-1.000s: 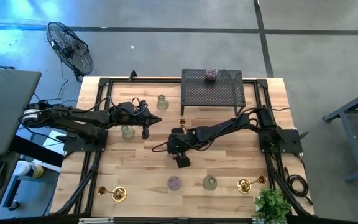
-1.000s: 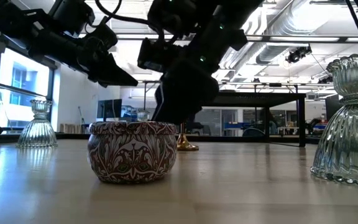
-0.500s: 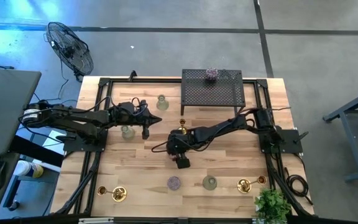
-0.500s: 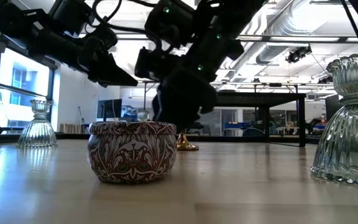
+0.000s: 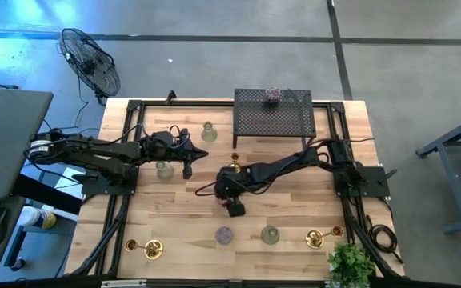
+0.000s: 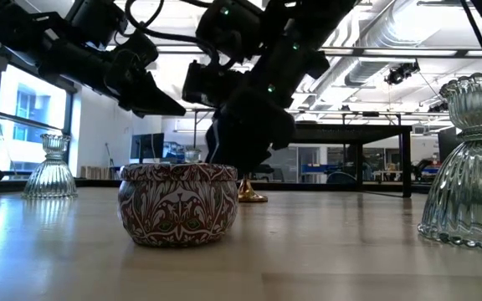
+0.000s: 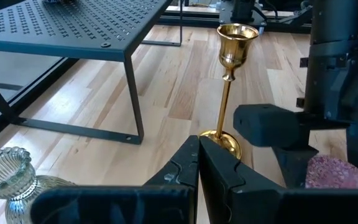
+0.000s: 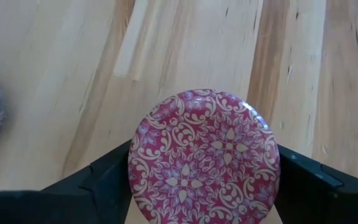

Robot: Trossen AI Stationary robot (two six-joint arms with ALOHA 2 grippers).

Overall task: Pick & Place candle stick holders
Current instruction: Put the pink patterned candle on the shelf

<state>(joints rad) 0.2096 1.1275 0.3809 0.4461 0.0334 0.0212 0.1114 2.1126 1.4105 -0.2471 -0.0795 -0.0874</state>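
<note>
My right gripper (image 5: 233,206) is at the table's middle, shut on a squat pink patterned cup (image 8: 204,158), which also shows in the left wrist view (image 7: 337,174). A tall brass holder (image 5: 234,165) stands on its round base just beyond it. My left gripper (image 5: 188,169) is shut and empty above the left middle, beside a pale-green glass cup (image 5: 164,169). A second patterned cup (image 5: 224,235), a glass cup (image 5: 270,234) and brass holders (image 5: 152,250) (image 5: 316,238) stand along the near edge. Another glass cup (image 5: 208,132) stands farther back. My right gripper has the pink cup between its two fingers (image 8: 107,183), one on each side of its round rim (image 8: 137,168). The fingers come from above, pointing down. The cup's patterned top faces up. Whether its bottom is on the table, I cannot tell.
A black perforated rack (image 5: 290,128) stands at the far middle with a purple patterned cup (image 5: 272,96) on it. A green plant (image 5: 349,264) is at the near right corner. Black frame rails (image 5: 126,152) run along both sides. In the low view a patterned cup (image 6: 178,205) fills the foreground.
My right gripper shifted slightly toward the table's left with the cup, and is moving now.
</note>
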